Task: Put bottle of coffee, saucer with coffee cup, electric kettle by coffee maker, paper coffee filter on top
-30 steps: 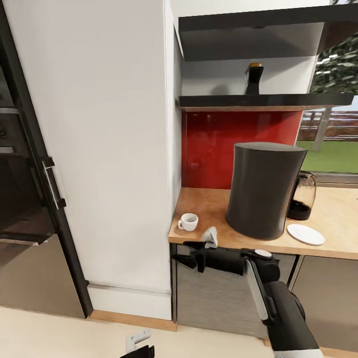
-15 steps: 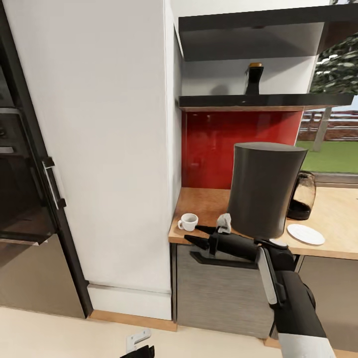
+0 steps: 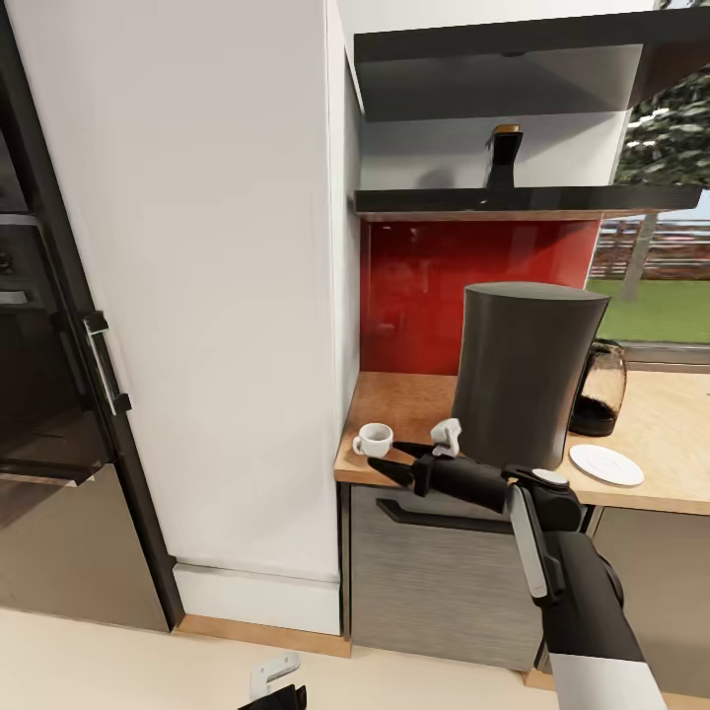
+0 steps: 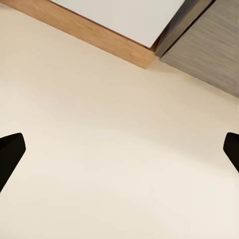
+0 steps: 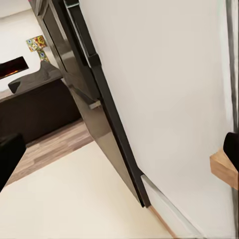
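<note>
We start with the biggest thing on the worktop: the tall dark coffee maker, a plain cylinder standing near the red back wall. It looks heavy and smooth-sided, and the task leaves it where it is. Just behind its right side stands the electric kettle, glassy with a dark base; we judge it rigid but breakable, best taken by a handle, which we cannot make out from here. We also cannot tell whether it holds water.

Up on the kitchen shelf sits the bottle of coffee, dark with a light cap, upright and well above the worktop. It should be stiff and fairly slippery, so a grip round its body below the neck seems safest.

The saucer lies flat and bare near the front edge, right of the coffee maker. The coffee cup stands upright near the left front corner, well apart from the saucer, and looks empty. It is small, hard and fragile; the rim or handle side is the place to hold it.

The right end effector hovers just beside the cup, fingers spread with nothing between them. The left end effector points at the floor, fingers wide apart and empty.
</note>
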Controlling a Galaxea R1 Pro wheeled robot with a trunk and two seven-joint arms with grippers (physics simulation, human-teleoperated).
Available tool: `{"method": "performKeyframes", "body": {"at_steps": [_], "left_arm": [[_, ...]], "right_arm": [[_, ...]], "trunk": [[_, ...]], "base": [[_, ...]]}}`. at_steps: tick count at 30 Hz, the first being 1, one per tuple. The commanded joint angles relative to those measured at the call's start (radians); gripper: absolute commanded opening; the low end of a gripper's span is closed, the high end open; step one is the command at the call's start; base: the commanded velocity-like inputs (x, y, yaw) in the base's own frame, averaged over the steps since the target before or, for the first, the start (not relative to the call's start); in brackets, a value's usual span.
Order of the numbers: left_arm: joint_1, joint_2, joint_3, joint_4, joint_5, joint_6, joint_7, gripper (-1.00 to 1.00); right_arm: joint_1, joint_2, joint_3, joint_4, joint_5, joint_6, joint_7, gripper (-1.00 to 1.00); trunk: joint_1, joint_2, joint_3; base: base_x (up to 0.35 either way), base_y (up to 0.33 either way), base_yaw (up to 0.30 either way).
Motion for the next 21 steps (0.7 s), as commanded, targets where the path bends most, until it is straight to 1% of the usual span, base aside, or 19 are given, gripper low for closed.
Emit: {"method": "performKeyframes", "body": {"at_steps": [1,7,13,20,21], "left_arm": [[0.0,0.0,-0.008,-0.001,0.005,-0.002,0.006,1.0],[0.0,0.0,-0.008,-0.001,0.005,-0.002,0.006,1.0],[0.0,0.004,-0.008,0.001,0.008,-0.001,0.007,1.0],[0.0,0.042,-0.009,0.064,0.009,0.0,0.015,1.0],[0.0,0.053,-0.01,0.086,0.009,0.001,0.015,1.0]], "right_arm": [[-0.001,0.001,-0.001,0.001,-0.003,0.008,-0.009,1.0],[-0.001,0.001,-0.001,0.003,-0.003,0.003,-0.066,1.0],[-0.001,0.0,-0.004,0.004,-0.003,0.001,-0.074,1.0],[0.0,-0.005,-0.007,0.006,-0.001,0.0,-0.073,1.0],[0.0,-0.006,-0.007,0.006,-0.001,0.0,-0.073,1.0]], "trunk": [[0.0,-0.001,-0.001],[0.0,-0.001,-0.001],[0.0,-0.001,-0.001],[0.0,-0.001,-0.001],[0.0,-0.001,-0.001]], "base": [[0.0,0.0,0.0],[0.002,0.0,0.0],[0.057,0.0,0.0],[0.007,0.0,0.0],[0.0,0.0,0.0]]}}
